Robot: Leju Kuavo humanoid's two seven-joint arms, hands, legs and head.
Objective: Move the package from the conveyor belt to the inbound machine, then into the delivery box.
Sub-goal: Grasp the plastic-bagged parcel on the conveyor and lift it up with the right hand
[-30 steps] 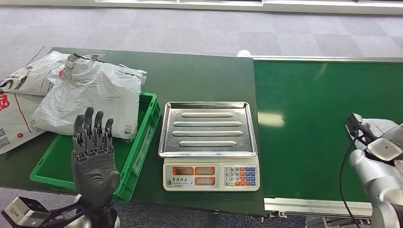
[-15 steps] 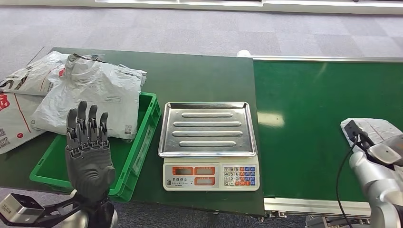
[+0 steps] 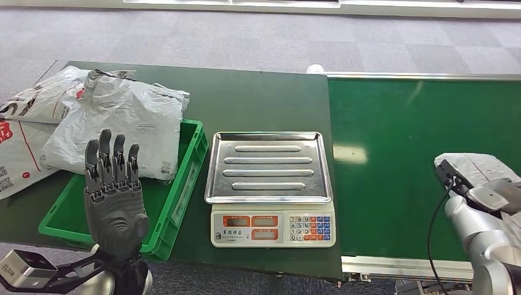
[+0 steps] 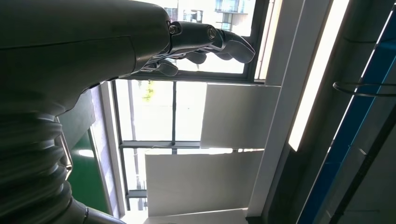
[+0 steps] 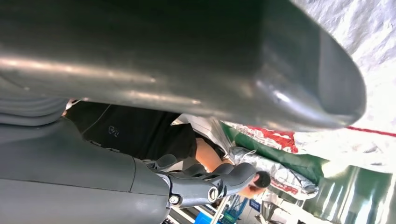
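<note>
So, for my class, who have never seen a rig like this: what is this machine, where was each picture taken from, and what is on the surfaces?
This is a humanoid robot with two silver arms. The wide picture is its own head view, looking down. The other two come from cameras at its wrists and appear turned. Its left hand is raised, fingers apart, holding nothing. Its right hand reaches over a grey package on the green conveyor belt; whether it grips yet is unclear. On the dark table stand a weighing scale and a green crate, with grey mail bags piled at its far end.
</note>
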